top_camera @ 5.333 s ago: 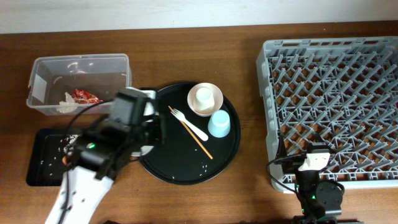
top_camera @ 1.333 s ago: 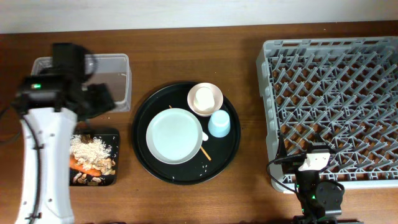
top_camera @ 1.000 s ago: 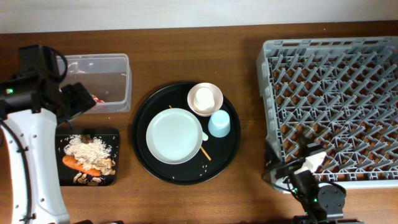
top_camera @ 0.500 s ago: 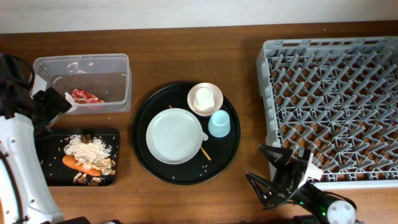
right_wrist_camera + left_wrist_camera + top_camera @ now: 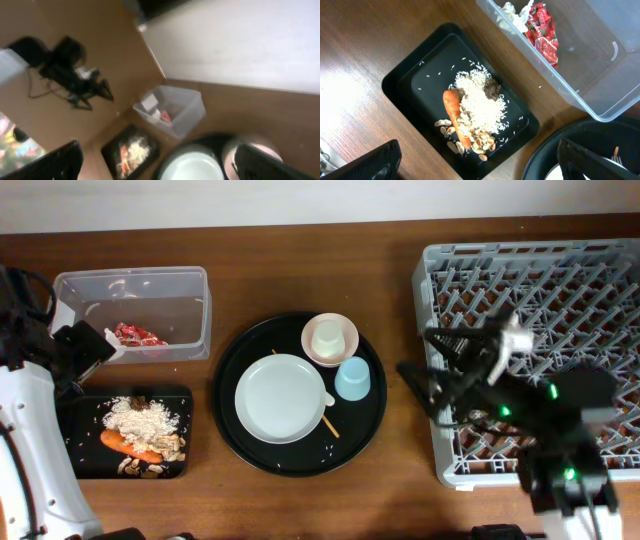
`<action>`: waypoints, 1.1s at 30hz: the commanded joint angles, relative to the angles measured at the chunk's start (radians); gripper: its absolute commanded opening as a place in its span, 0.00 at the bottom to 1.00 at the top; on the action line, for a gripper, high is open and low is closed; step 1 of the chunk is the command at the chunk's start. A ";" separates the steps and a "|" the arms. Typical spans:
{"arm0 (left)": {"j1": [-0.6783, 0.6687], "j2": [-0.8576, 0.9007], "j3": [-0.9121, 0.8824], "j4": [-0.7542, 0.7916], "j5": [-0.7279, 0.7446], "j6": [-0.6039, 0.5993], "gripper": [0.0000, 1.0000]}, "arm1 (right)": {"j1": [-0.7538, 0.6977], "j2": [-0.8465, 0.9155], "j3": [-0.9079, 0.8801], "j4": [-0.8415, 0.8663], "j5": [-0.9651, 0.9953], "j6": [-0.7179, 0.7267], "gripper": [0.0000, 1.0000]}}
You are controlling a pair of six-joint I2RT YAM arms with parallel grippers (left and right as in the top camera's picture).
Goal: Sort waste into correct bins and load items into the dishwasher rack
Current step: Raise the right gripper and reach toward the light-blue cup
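Three changes show. The pale round plate now lies on the round tray. Left gripper, jaws wide and empty, has drawn back to nine o'clock of the large round black tray. White rice and orange carrot lie in the shallow black rectangular tray at eight, and the red crinkled wrapper in the clear plastic rectangular tub at ten. Right gripper, equally wide and empty, has risen to three o'clock beside the large grey pegged dishwasher rack, facing the pale round plate. Sorting looks finished; loading comes next.

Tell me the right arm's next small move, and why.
Probably ease the open right gripper toward the light blue cup, the dish nearest it. The rice and carrot already lie in the shallow black tray, the red wrapper in the clear tub, and the dishwasher rack looks unloaded.
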 commanded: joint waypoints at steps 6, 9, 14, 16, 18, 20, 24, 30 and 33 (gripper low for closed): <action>0.004 -0.003 0.008 0.000 -0.005 -0.013 0.99 | 0.409 0.377 0.330 -0.480 0.836 -0.304 0.98; 0.004 -0.003 0.008 0.000 -0.005 -0.013 0.99 | 0.523 0.514 0.330 -0.483 0.955 -0.299 0.98; 0.004 -0.003 0.008 0.000 -0.005 -0.013 0.99 | 0.550 0.697 0.330 -0.494 0.907 -0.304 0.98; 0.004 -0.003 0.008 0.000 -0.005 -0.013 0.99 | 0.549 0.770 0.330 -0.536 0.913 -0.303 0.99; 0.004 -0.003 0.008 0.000 -0.005 -0.013 0.99 | 0.547 0.824 0.330 -0.525 0.929 -0.235 0.98; 0.004 -0.003 0.008 0.000 -0.005 -0.013 0.99 | 0.547 0.838 0.330 -0.490 0.978 -0.198 0.99; 0.004 -0.003 0.008 0.000 -0.005 -0.013 0.99 | 0.547 0.838 0.330 -0.415 0.979 -0.199 0.99; 0.004 -0.003 0.008 0.000 -0.005 -0.013 0.99 | 0.507 0.871 0.328 -0.415 1.002 -0.198 0.99; 0.004 -0.003 0.008 0.000 -0.005 -0.013 0.99 | 0.502 0.887 0.328 -0.414 0.999 -0.198 0.98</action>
